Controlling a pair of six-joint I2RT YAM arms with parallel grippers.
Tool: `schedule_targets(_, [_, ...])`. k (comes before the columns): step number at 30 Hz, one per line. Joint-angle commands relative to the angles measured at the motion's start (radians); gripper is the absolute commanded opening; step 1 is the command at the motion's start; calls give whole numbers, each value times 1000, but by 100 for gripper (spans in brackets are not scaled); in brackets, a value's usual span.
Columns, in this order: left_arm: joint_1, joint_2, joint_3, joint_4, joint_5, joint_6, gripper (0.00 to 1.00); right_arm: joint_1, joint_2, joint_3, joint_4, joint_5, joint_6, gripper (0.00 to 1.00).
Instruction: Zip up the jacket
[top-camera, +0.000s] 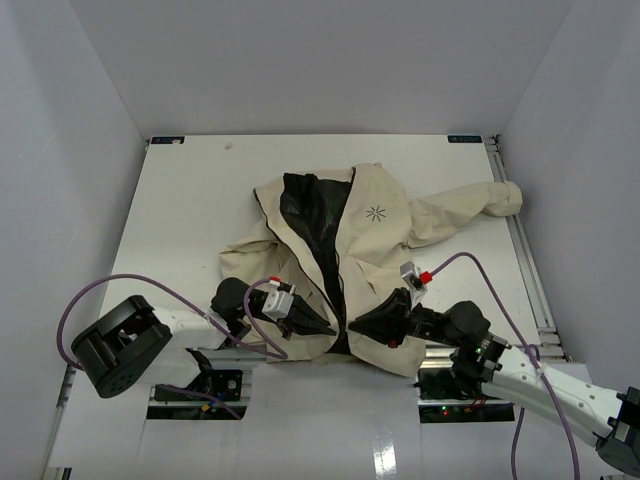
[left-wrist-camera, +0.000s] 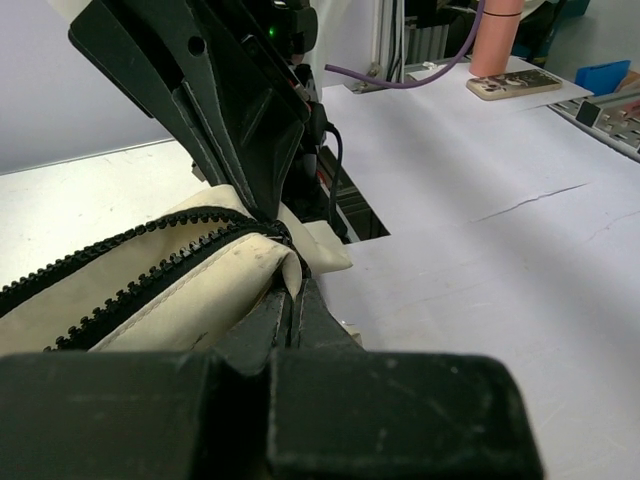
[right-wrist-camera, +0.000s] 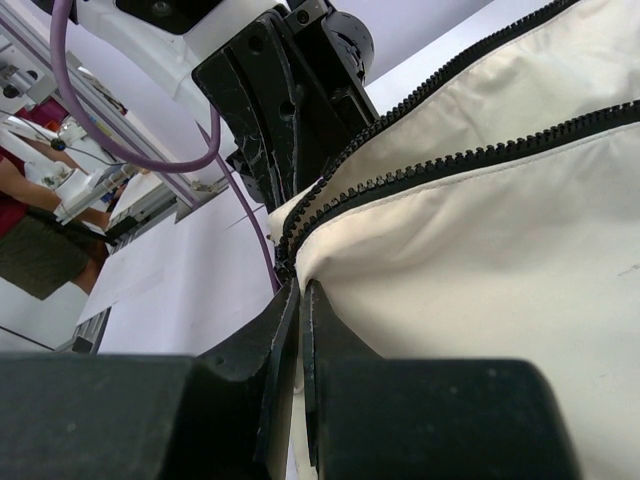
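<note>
Jacket: the jacket (top-camera: 375, 235) lies on the worktop (top-camera: 190, 210), collar to the far side and hem near the arms' bases; the front is open and the black lining (top-camera: 305, 215) shows.
Left gripper: the left gripper (top-camera: 322, 326) is closed tight, pinching the hem corner of one front panel.
Right gripper: the right gripper (top-camera: 360, 324) is closed too, on the hem corner of the other panel.
Key relation: the two tips stand face to face, almost touching, at the lower end of the zipper (top-camera: 325, 260).
Long axis: the zipper runs away from both grippers toward the collar, leaning a little left.
Nearer arm: neither; both are at the same end.
Hidden: no slider is visible, and I cannot tell whether the two rows of teeth are joined at the bottom.
</note>
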Motion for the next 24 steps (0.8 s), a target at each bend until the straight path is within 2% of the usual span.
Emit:
schedule_targets(1, [1, -46, 17, -10, 8, 55, 0, 1, -43, 61, 56, 35, 9, 8])
schedule_targets(4, [1, -66, 11, -15, -5, 65, 0, 1, -61, 50, 56, 32, 22, 8])
schedule_targets(9, [0, -82, 50, -118, 0, 90, 0, 0, -85, 38, 62, 35, 40, 8])
schedule_targets(14, [1, -59, 25, -21, 8, 55, 0, 0, -84, 38, 70, 52, 34, 8])
schedule_targets(20, [2, -24, 39, -8, 53, 38, 0, 0, -64, 61, 52, 78, 6, 8])
schedule_targets(24, [2, -12, 38, 2, 76, 23, 0, 0, -63, 93, -23, 126, -19, 8])
